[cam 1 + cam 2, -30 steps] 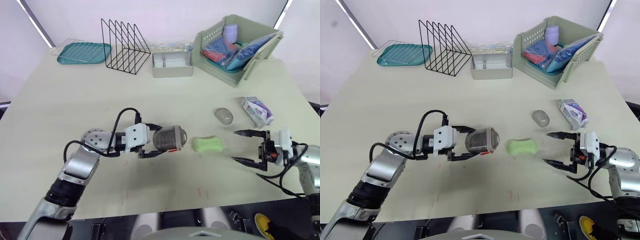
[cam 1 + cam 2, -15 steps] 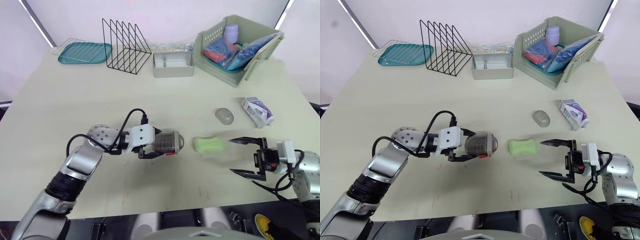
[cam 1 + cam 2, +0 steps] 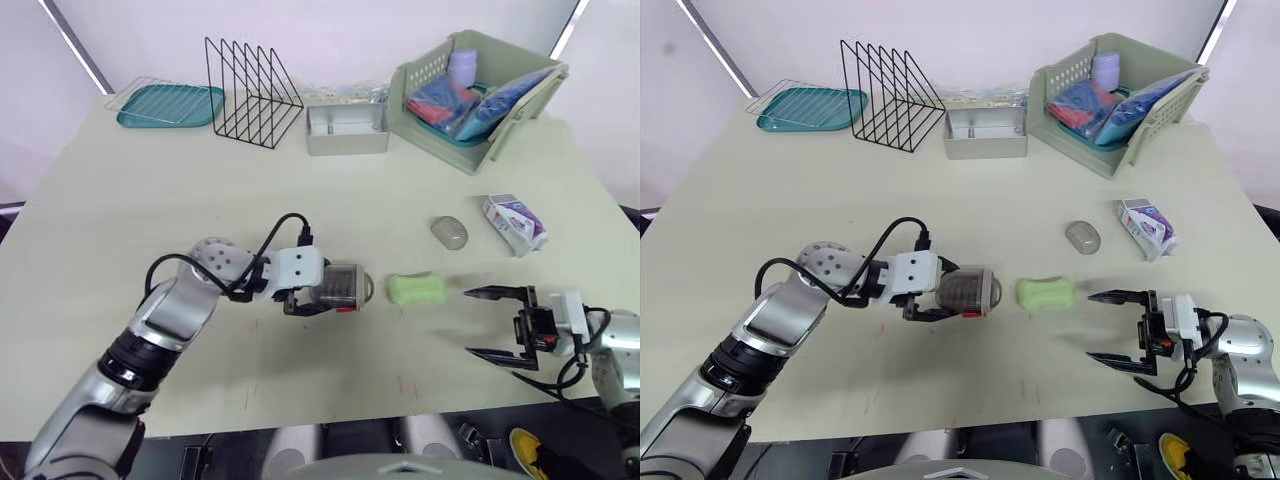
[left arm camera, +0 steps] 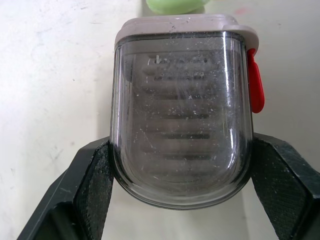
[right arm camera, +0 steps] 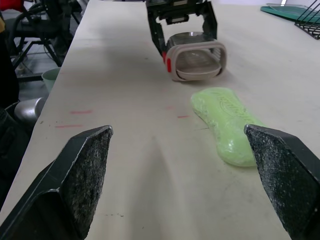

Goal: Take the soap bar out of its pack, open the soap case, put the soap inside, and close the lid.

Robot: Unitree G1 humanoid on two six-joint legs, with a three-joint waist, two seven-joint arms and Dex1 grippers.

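**Left pincer and soap case.** My left pincer (image 3: pixel 325 291) is clenched on the soap case (image 3: pixel 342 286), one black finger (image 4: pixel 90 185) pressed to each flank of its smoky, see-through shell. The case lies on its side, low on the counter (image 3: pixel 150 220). Its beige rim faces the soap bar, and a red clasp (image 4: pixel 256 82) shows on one edge. Whether the lid is unlatched I cannot tell.

**Soap bar.** The green soap bar (image 3: pixel 417 289) lies bare on the counter, just beside the case's rim and not touching it. It sits between my two pincers.

**Right pincer.** My right pincer (image 3: pixel 470 322) is released, its two fingers spread wide and grasping nothing. It hangs near the counter's front edge, a little apart from the soap bar and pointing toward it. In the right wrist view the soap bar and the case line up between the spread fingers.

**Other items.**
- The soap pack (image 3: pixel 515 222) lies near the counter's right edge.
- A grey oval piece (image 3: pixel 449 233) lies just to the left of the pack.
- Along the far edge, from my left to my right, stand a teal tray (image 3: pixel 168 105), a black wire rack (image 3: pixel 250 92), a metal tin (image 3: pixel 346 129) and a pale green basket (image 3: pixel 425 78) holding packets.
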